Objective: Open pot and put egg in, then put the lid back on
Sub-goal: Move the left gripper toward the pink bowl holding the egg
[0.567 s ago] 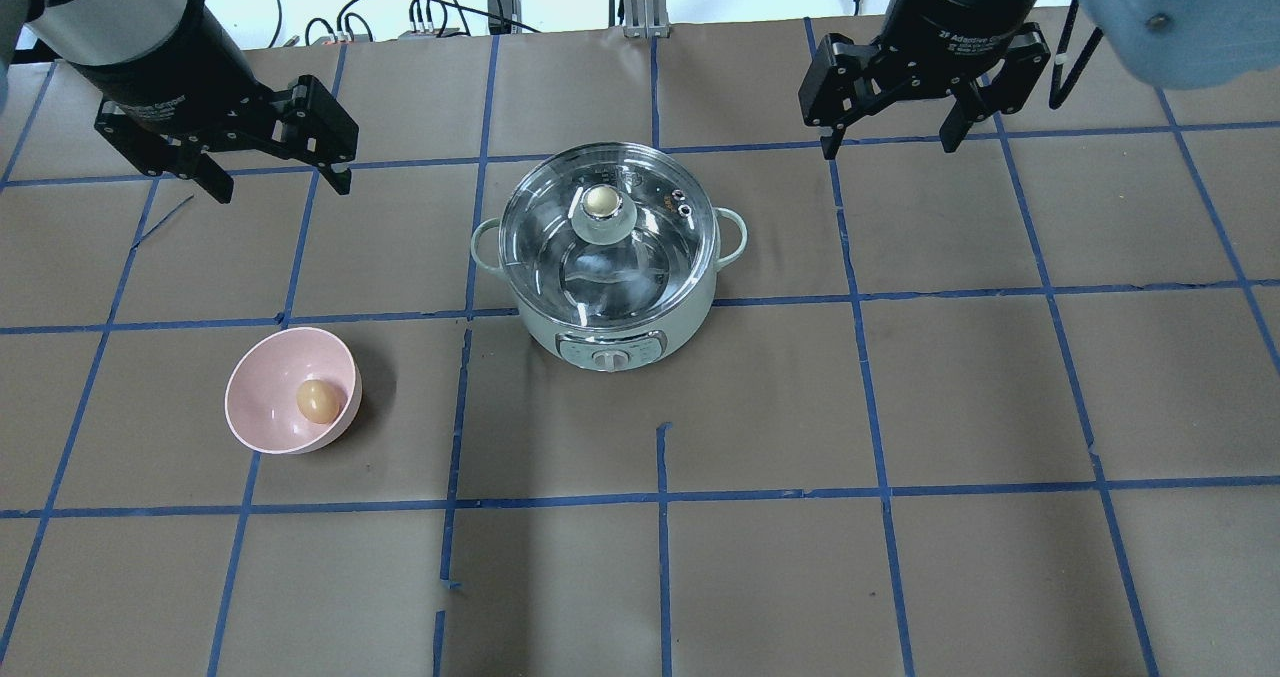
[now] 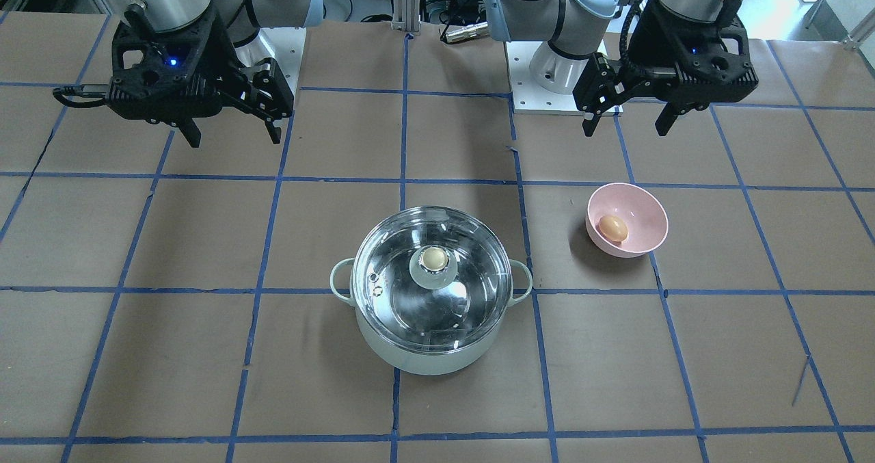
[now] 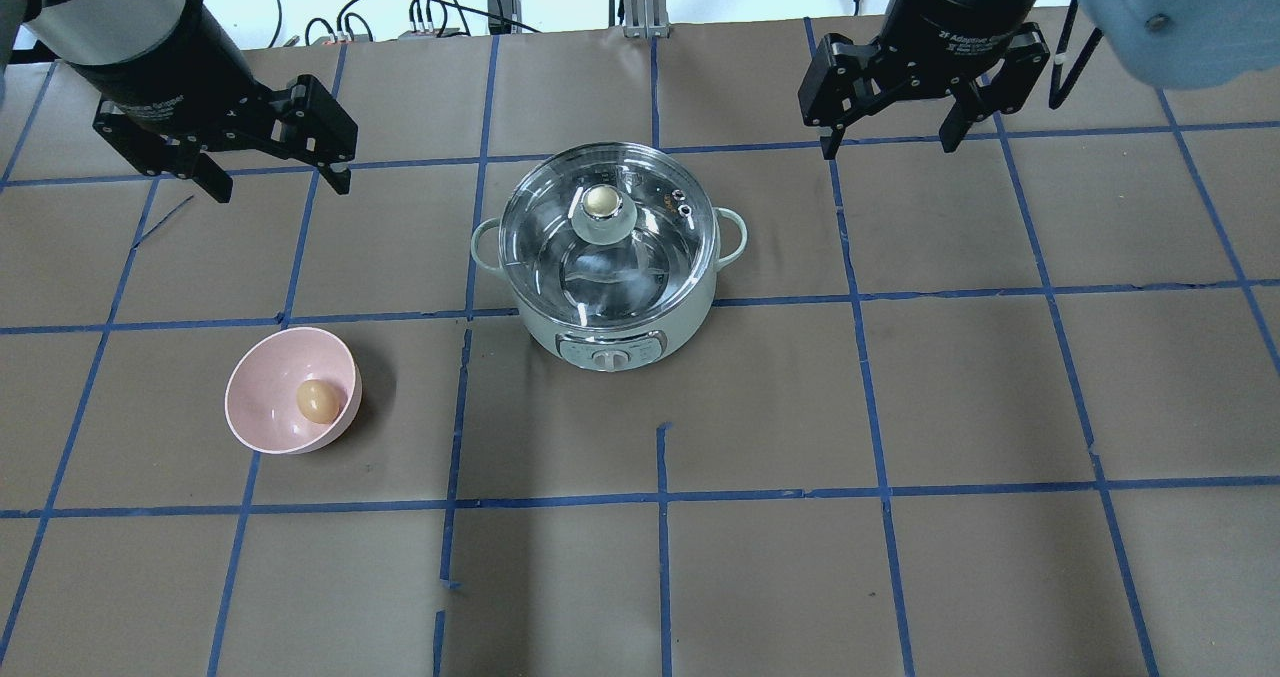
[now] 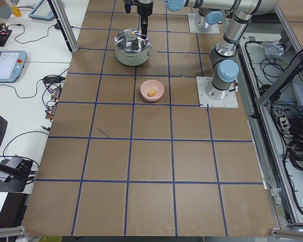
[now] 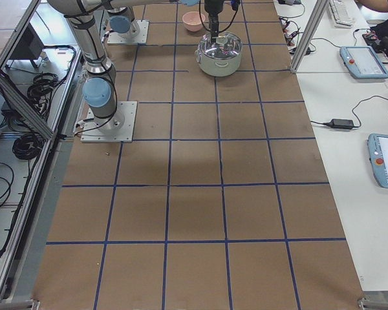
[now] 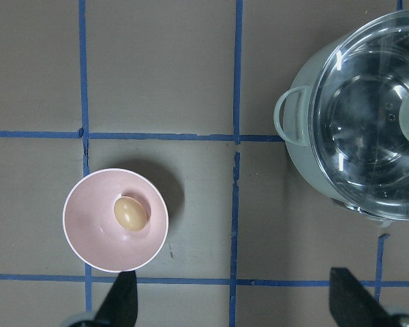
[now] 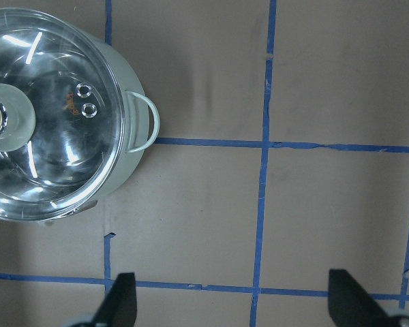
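I read the task as not yet begun. The wide, shallow, pale mint-green pot (image 3: 540,329) with the shiny steel interior stands in the middle of the brown paper-covered table (image 3: 1000,407). The round clear glass lid (image 3: 620,257) sits closed on it, and nothing touches its gold-beige knob (image 3: 601,200). The small brown-tan egg (image 3: 318,400) lies in the pink bowl (image 3: 262,397), well apart from the pot on my left arm's side.

The left gripper (image 3: 282,185) hangs above the table, clear of the bowl, fingers spread wide and holding nothing. The right gripper (image 3: 889,145) hovers off to the pot's other side, equally wide and empty.

By my judgement all three steps remain: lift the lid off, carry the egg into the pot, and set the lid back on.
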